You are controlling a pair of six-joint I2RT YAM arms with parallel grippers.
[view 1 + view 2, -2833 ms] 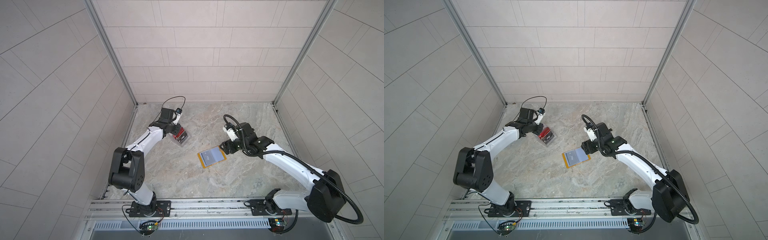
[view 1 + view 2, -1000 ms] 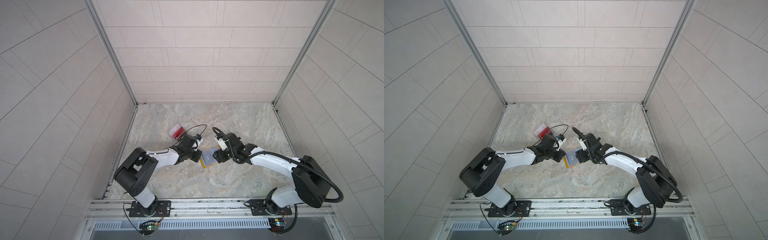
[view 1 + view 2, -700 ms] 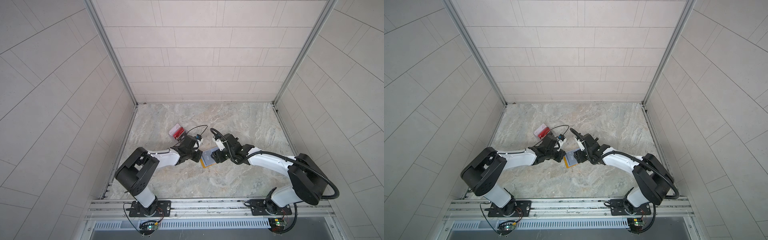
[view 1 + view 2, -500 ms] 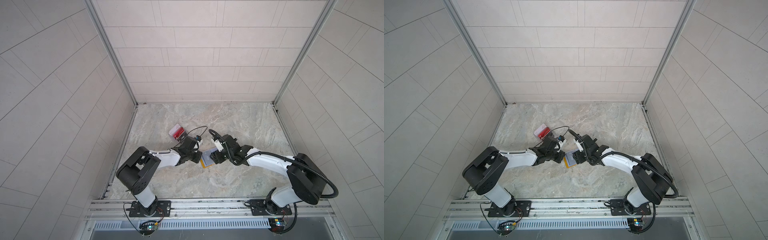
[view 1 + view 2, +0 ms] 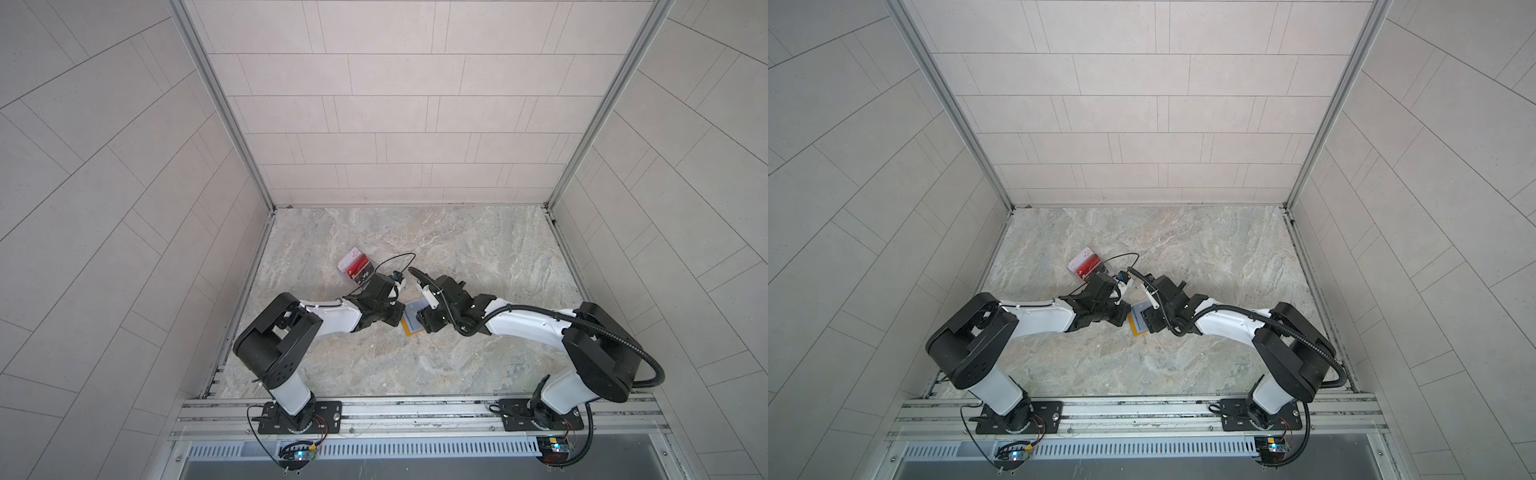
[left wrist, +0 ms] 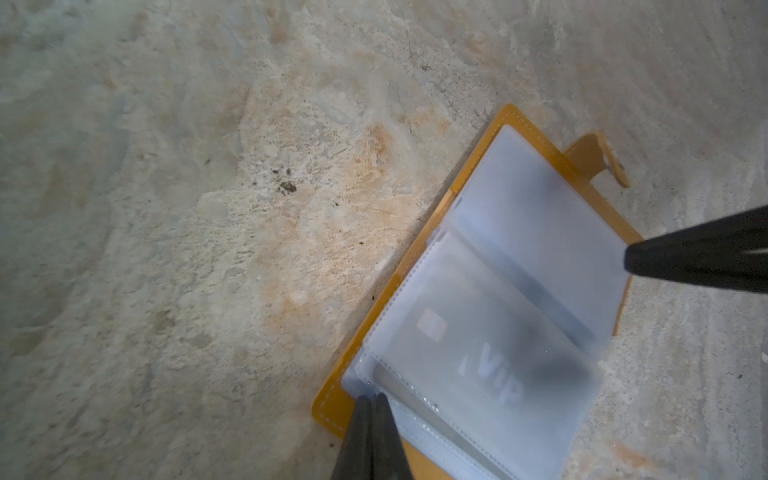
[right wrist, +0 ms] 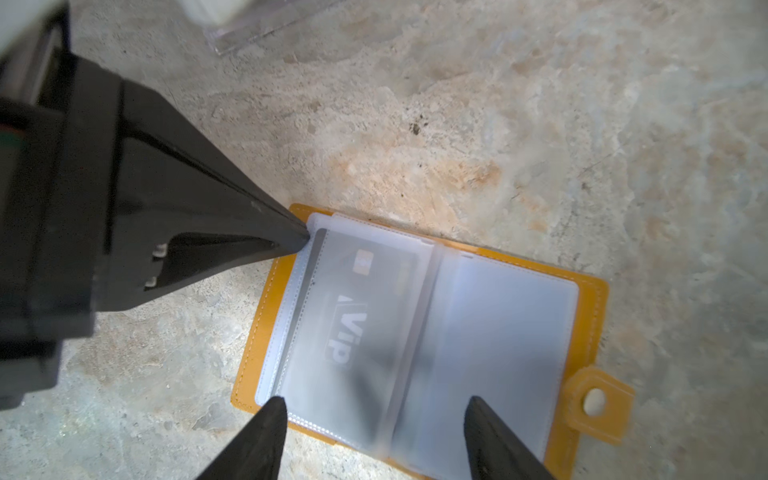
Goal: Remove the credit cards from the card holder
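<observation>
Mustard-yellow stitched card holder, frosted sleeves, mottled stone tabletop

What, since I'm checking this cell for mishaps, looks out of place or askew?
Nothing damaged. In the open card holder, the clear sleeve showing a VIP card bows up instead of lying flat, the shut left gripper at its corner.

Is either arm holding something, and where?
Left end effector shut at a sleeve corner of the card holder; a pinch cannot be told. Right end effector open, empty.
</observation>
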